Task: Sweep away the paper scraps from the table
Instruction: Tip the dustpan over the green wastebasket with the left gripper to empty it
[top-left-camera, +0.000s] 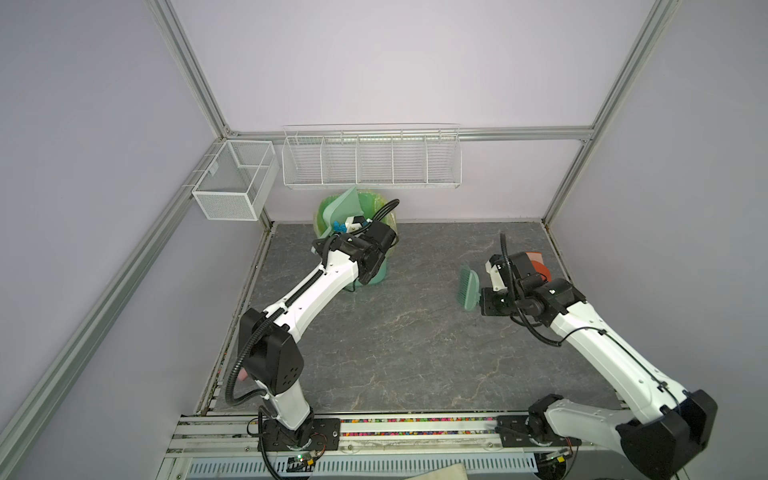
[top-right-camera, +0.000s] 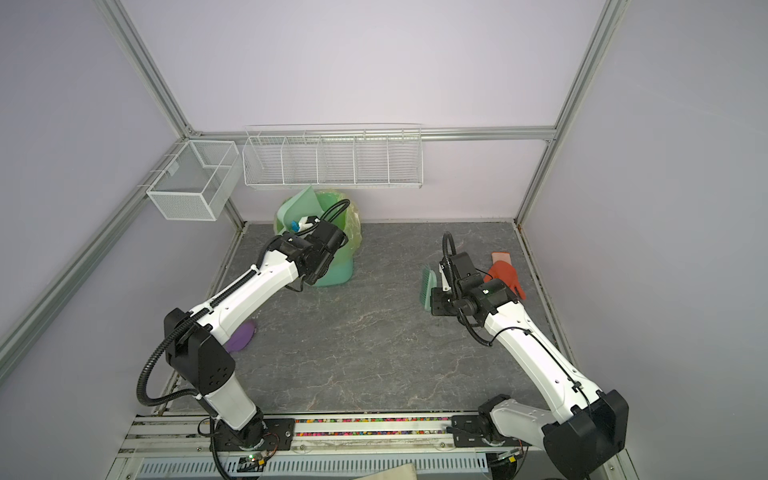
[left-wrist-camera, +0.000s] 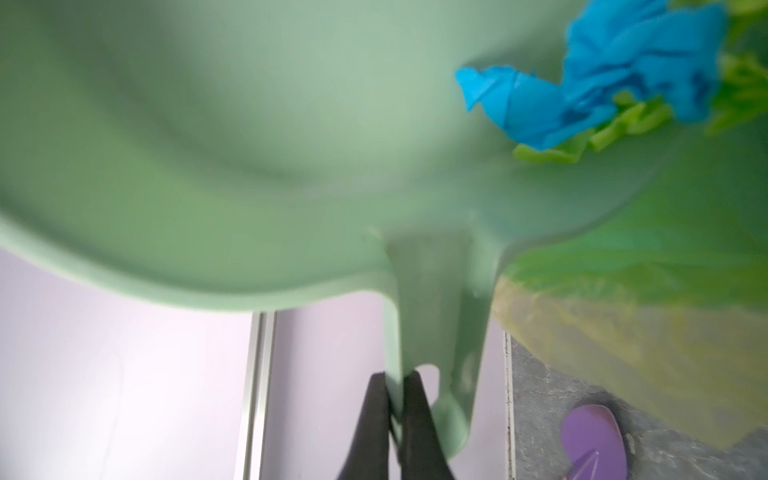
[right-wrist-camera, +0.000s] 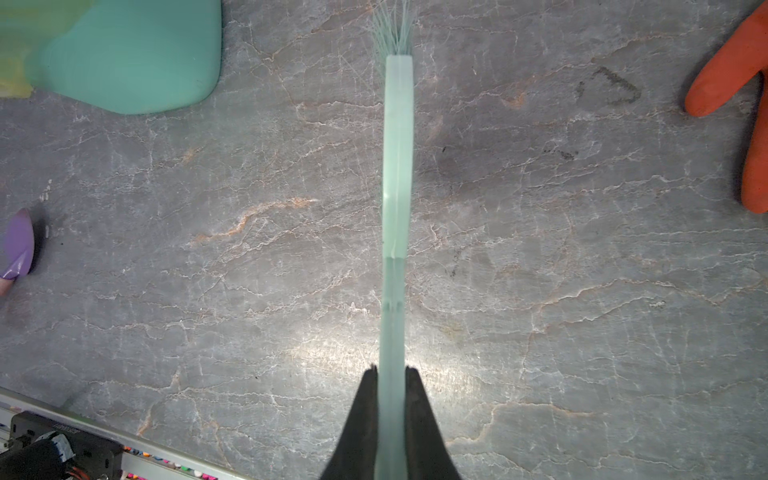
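Left gripper (left-wrist-camera: 392, 378) clamped on dustpan (top-left-camera: 343, 205) handle, pan tipped over bin (top-right-camera: 336, 274), upper centre of frame; paper scraps (left-wrist-camera: 615, 75) bunched in pan corner. Right gripper (right-wrist-camera: 391, 370) pinches brush (right-wrist-camera: 398, 166), right side. Risk: wrong tilt drops scraps past bin rim onto counter (top-left-camera: 395, 345).

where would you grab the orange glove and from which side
Probably the cuff end, coming from above: the orange glove lies flat on the table with the cuff towards the back wall, its widest, straightest edge to pinch.

orange glove (top-right-camera: 505, 276) — far right | purple object (top-right-camera: 241, 337) — left | wire rack (top-right-camera: 336, 166) on wall
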